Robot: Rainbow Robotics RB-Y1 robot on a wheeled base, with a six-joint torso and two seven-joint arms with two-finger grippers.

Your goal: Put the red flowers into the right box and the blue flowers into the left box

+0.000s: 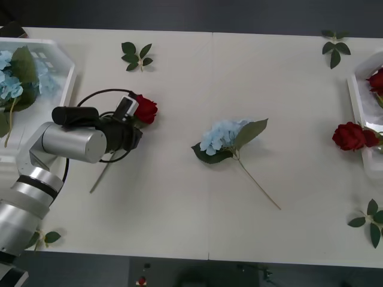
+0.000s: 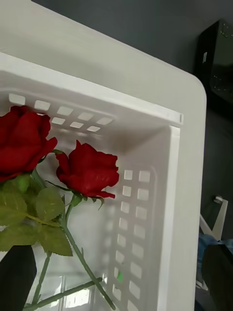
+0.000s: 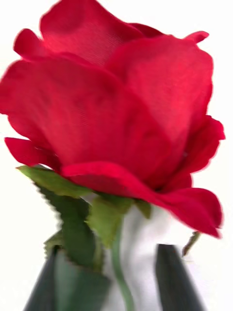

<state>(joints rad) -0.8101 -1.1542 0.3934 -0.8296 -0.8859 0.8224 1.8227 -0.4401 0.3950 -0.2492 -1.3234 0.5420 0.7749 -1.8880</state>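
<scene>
- The table [image 1: 179,197] is my widest reference: a pale top with the two baskets at opposite ends and loose stems between them.
- The left box [image 1: 63,66] sits at the far left corner with blue flowers [image 1: 9,78] already lying in it, so that side of the sort looks partly done.
- The right box [image 1: 358,98] is at the right edge. In the right wrist view its slotted wall [image 2: 131,214] holds two red roses [image 2: 90,170], and in the front view a third rose [image 1: 350,136] rests against its rim, half in by my reading.
- My left arm reaches in from the lower left, and the left gripper [image 1: 133,128] sits at the neck of the one red rose [image 1: 145,109] on the wrong side of the table. In the left wrist view the dark fingers [image 3: 174,279] stand either side of the stem just under the bloom [image 3: 116,107], with a gap showing, so I read them as spread around it rather than pinching. Taking it low at the neck keeps the petals from being crushed.
- One blue flower [image 1: 222,136] lies mid-table, its stem trailing toward me, well apart from both boxes.
- The right gripper [image 2: 116,291] hangs over the right box, its fingers at the two corners, spread and empty.
- Leaf sprigs [image 1: 136,57] lie scattered near the table's edges; I leave them.
</scene>
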